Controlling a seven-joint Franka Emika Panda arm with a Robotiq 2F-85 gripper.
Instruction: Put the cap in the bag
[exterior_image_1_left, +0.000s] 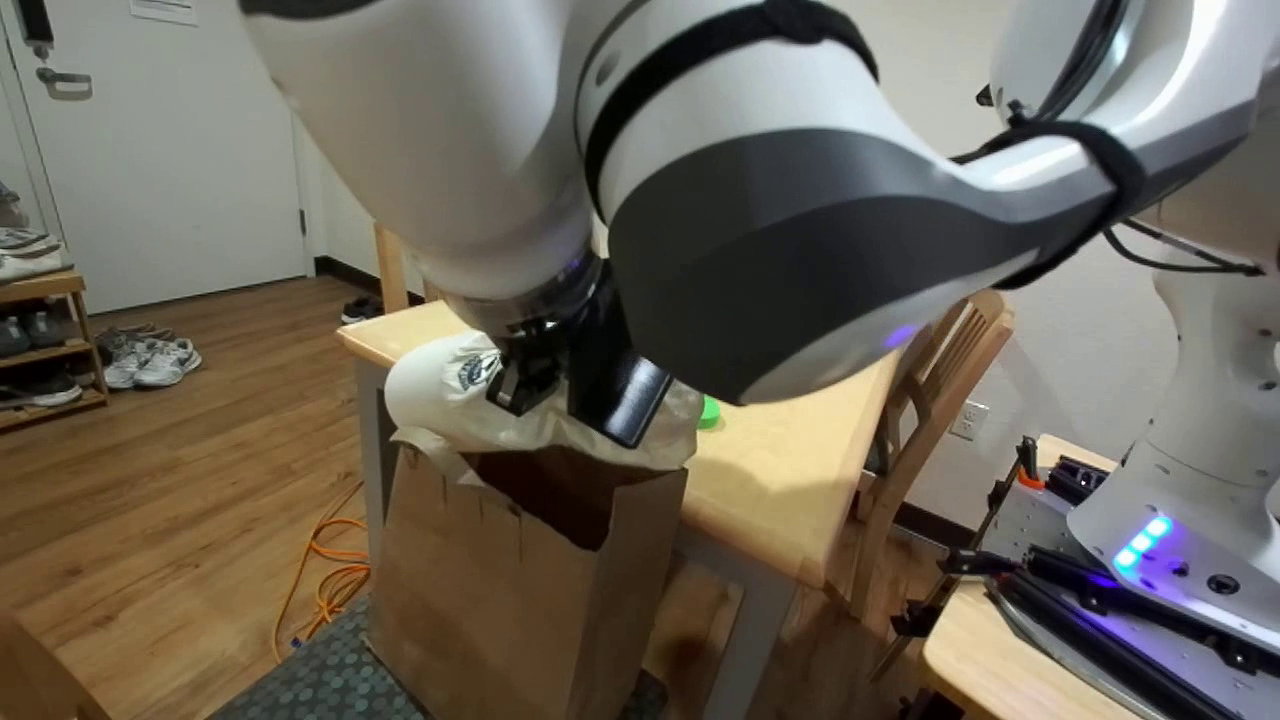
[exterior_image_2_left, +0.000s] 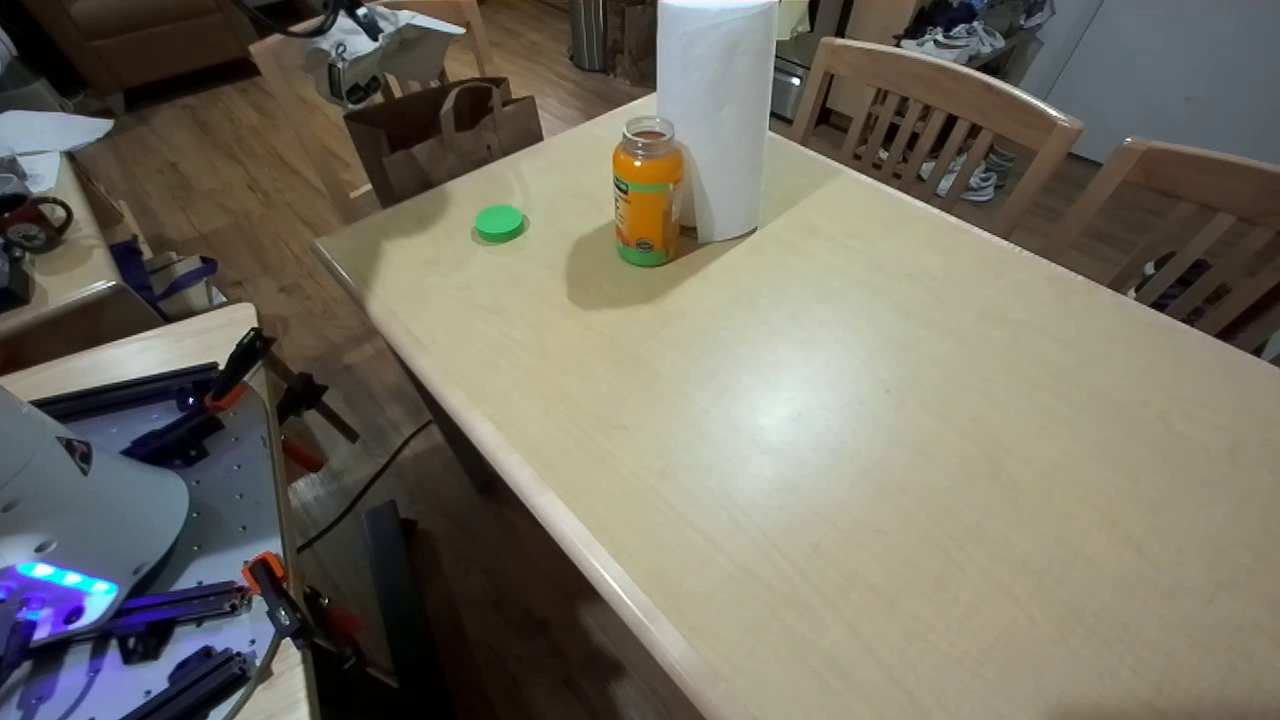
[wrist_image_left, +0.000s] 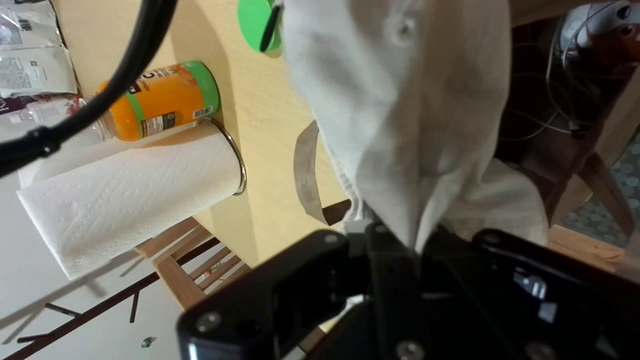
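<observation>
A black robotic gripper (wrist_image_left: 412, 241) pinches a gathered fold of an off-white cloth cap (wrist_image_left: 400, 105), which partly hides a brown paper bag (wrist_image_left: 611, 122). On a pale wood-toned table (wrist_image_left: 260, 135), a flat round green lid (wrist_image_left: 252, 21) sits near an orange cylindrical jar (wrist_image_left: 172, 102) with a green base, just beside a white paper-towel roll (wrist_image_left: 135, 187); a slatted tan wooden chair (wrist_image_left: 178, 281) stands beyond.

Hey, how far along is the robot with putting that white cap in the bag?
Already done, it seems: the cap is picked up; the wrist view shows its cloth pinched in the gripper. In hand: carrying it in; both exterior views show the cap held up by the open paper bag, not down inside. Left, most likely: lowering it in and letting go.
</observation>
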